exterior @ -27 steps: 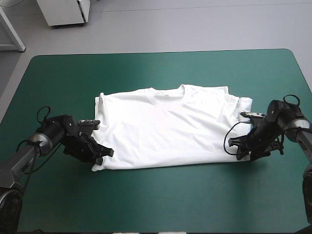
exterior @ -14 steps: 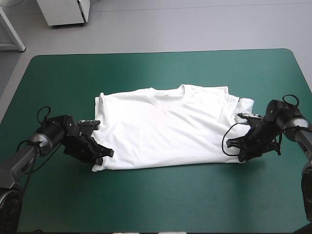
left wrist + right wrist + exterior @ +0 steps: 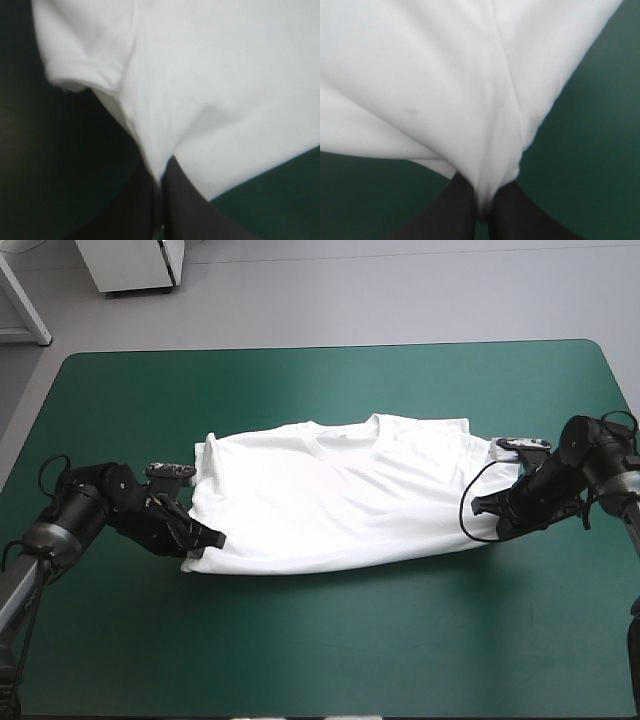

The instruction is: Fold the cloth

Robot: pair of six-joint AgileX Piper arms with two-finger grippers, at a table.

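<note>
1. Nearest to the viewer, a bare band of the teal-green worktop is showing in front of the T-shirt.
2. The T-shirt is lying spread out, white, with the teal-green cover showing on every side of it. Its long axis is running left to right, from sleeve end to sleeve end.
3. At the T-shirt's near left corner the left hand is gripping the cloth. In the left wrist view its black fingers are pressing all but together, with a fold of white fabric pinched between them.
4. At the T-shirt's near right corner the right hand is doing the same. Its black fingers are nearly meeting, and a gathered ridge of the cloth is running down into the narrow gap between them.
5. Between the two hands the T-shirt's near edge is stretching in a shallow bow. A dark shadow is lying on the cover beneath it, so this edge is appearing to hang slightly off the cover.
6. Beyond that edge the T-shirt's body is lying with soft creases fanning out from both gripped corners.
7. Farther still, the sleeve folds are sitting at the T-shirt's far left and far right corners.
8. Farthest, the collar is sitting in the middle of the T-shirt's far edge and is pointing away from the viewer.
</note>
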